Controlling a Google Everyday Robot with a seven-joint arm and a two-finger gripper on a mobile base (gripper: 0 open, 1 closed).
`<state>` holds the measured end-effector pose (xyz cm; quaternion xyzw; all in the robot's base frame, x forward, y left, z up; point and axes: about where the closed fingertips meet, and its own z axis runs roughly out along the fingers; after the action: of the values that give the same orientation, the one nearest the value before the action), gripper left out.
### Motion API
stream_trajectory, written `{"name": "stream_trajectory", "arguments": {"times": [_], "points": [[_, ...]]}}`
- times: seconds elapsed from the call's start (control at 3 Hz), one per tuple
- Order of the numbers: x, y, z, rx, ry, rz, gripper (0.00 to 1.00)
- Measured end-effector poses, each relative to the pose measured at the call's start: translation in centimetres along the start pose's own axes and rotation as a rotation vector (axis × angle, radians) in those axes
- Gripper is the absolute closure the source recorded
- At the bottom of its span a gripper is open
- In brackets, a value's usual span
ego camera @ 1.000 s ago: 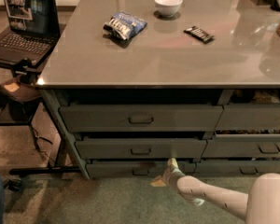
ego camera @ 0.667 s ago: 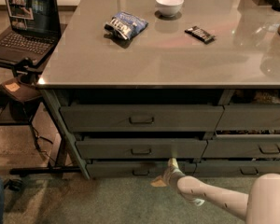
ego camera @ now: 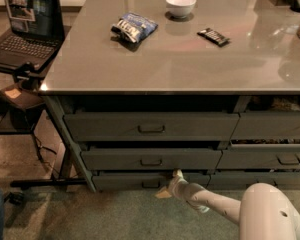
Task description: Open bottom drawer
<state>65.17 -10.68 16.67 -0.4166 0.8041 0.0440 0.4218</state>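
Note:
The bottom drawer (ego camera: 120,181) is the slim dark grey front lowest on the left stack, just above the carpet. Its small dark pull handle (ego camera: 150,184) sits at the middle of the panel. My gripper (ego camera: 171,183) is at the end of the white arm (ego camera: 215,204), which reaches in from the lower right. It is against the drawer's upper edge, just right of the handle. The drawer front stands roughly in line with the cabinet frame.
Two taller drawers (ego camera: 150,127) are stacked above, and more drawers (ego camera: 285,159) stand to the right. The grey countertop (ego camera: 190,59) holds a chip bag (ego camera: 133,27), a white bowl (ego camera: 180,5) and a dark snack bar (ego camera: 213,36). A laptop (ego camera: 25,29) sits on a stand at the left.

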Motion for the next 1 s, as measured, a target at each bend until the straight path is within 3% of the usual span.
{"name": "stream_trajectory", "arguments": {"times": [0.33,1.0], "points": [[0.0,0.0,0.0,0.0,0.0,0.0,0.0],[0.0,0.01,0.0,0.0,0.0,0.0,0.42]]}}
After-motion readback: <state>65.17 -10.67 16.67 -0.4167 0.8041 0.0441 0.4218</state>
